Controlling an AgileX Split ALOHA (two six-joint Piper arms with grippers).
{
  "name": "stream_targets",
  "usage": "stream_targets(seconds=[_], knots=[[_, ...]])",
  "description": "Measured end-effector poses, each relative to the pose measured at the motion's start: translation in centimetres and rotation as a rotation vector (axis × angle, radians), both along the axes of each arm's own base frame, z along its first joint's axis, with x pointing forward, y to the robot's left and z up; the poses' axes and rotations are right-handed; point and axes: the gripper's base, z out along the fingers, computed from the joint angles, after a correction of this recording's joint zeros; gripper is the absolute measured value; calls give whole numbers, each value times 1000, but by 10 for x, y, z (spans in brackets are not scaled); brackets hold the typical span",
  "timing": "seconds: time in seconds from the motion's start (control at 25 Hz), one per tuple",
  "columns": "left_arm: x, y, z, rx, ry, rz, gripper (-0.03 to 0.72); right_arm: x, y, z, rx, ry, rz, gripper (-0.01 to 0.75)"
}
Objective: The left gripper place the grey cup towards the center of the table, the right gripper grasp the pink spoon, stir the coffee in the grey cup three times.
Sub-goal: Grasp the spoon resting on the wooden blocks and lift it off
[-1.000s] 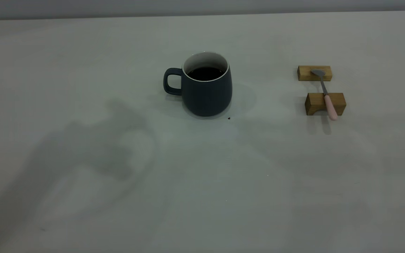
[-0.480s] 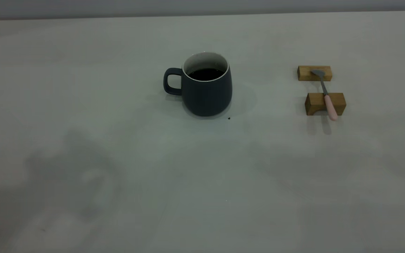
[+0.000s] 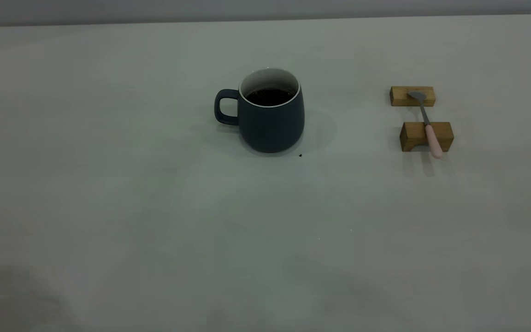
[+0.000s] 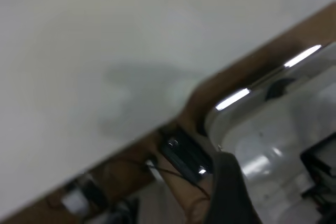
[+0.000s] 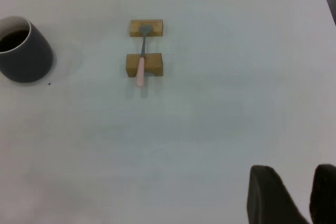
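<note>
Cup (image 3: 270,117) upright near the middle of the tabletop (image 3: 109,184), handle toward the left arm's side, coffee (image 3: 269,96) inside; spoon (image 3: 427,123) well apart on the right, laid across two wooden blocks (image 3: 426,136), bowl on the far block, pink handle overhanging the near one; right gripper (image 5: 294,195) above bare tabletop, fingers slightly spread, holding nothing; left gripper at the tabletop's edge, state not discernible

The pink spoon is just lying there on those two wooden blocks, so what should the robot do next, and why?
Probably bring the right gripper toward the pink spoon. Its fingers are apart, well short of the spoon. The grey cup already stands near the table's middle, coffee inside, with nothing holding it.
</note>
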Motion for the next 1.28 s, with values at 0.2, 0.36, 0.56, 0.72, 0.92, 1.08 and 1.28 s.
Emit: stream_targets(seconds=[0.2,0.36,0.56,0.72,0.92,1.08,1.28], knots=[[-31,16,-39,16,13,107,568,0,0,0,0,0,0,238],[-51,26,-50,13,-37,126,568,0,0,0,0,0,0,238],[-71,34,-40,-59,-188,130,568,0,0,0,0,0,0,238],[-88,40,-36,-116,-310,135,568,0,0,0,0,0,0,238],[-108,49,-34,-158,-447,219,568,0,1,0,15,1,9,238],[-123,52,-34,-172,-556,315,568,0,5,0,52,-3,35,238],[-130,52,-36,-161,-598,389,568,3,10,6,79,-4,78,258]])
